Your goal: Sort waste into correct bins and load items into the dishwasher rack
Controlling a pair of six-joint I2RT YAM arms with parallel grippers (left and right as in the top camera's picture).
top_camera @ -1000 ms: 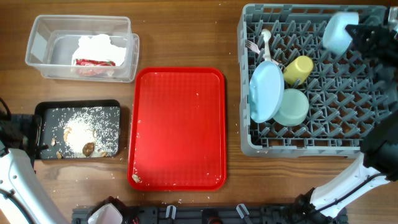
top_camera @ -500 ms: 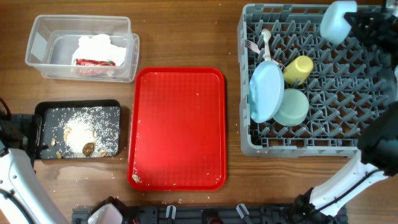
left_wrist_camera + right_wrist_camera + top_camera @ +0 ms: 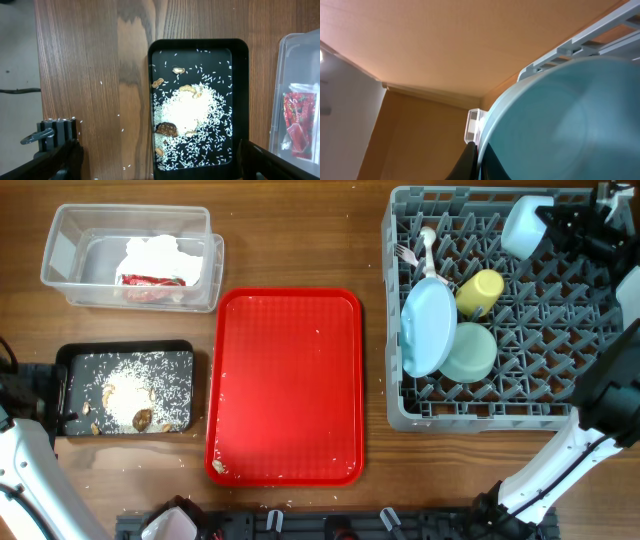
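Clamped in the right jaws, the small light blue plastic bowl (image 3: 522, 225) has drifted left over the far corner of the big grey pegged rack (image 3: 480, 420), probably nearing set-down. The left jaws gape empty above the shallow black tray (image 3: 243, 100).

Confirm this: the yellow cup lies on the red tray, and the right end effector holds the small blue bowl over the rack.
Not quite. The overhead view shows the yellow cup in the dishwasher rack, not on the red tray. The right end effector does hold the small blue bowl over the rack.
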